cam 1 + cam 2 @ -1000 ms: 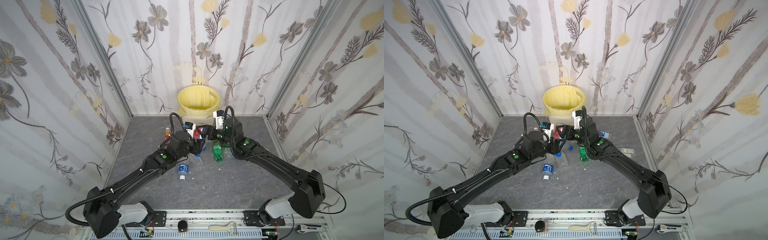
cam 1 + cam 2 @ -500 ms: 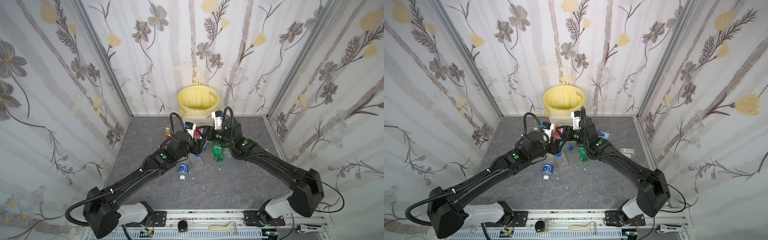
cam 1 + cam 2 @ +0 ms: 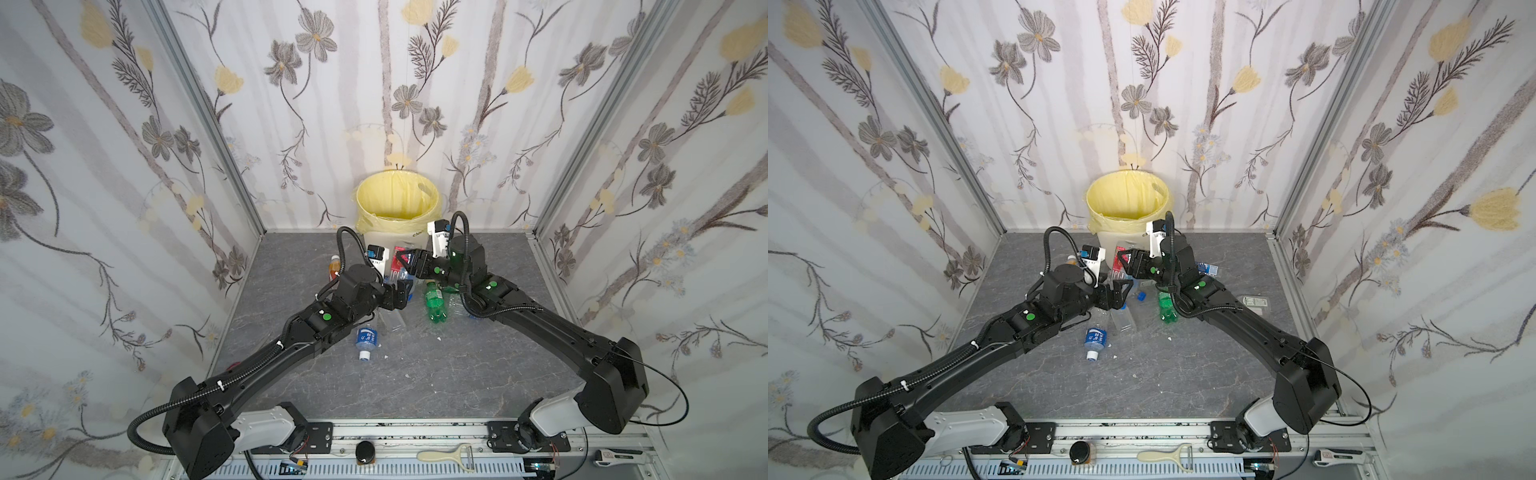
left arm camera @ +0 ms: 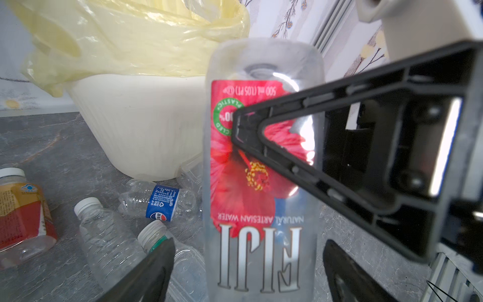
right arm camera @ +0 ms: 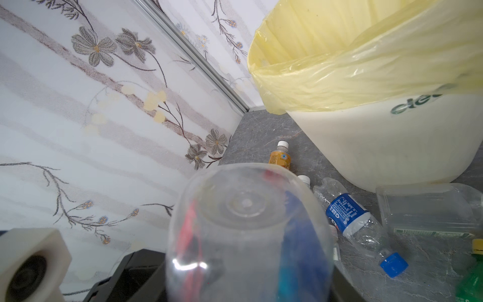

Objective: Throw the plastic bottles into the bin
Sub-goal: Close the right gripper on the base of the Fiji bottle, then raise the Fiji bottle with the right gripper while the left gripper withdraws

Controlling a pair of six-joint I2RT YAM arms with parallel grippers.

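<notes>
so the right claw (image 3: pixel 405 264) is clamped on the upside-down Fiji bottle (image 4: pixel 261 183), long axis vertical. The left claw (image 3: pixel 401 291) gapes loose around its lower end. The bin (image 3: pixel 360 208) sits just behind, far side.

Two black arms (image 3: pixel 270 357) — green dot markings (image 3: pixel 327 317), corrugated cables (image 3: pixel 345 245), white base housings (image 3: pixel 266 428)

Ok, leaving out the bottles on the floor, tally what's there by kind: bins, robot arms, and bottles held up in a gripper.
Bin: 1
Robot arms: 2 (left arm, right arm)
Bottle held in the right gripper: 1
Total: 4
</notes>
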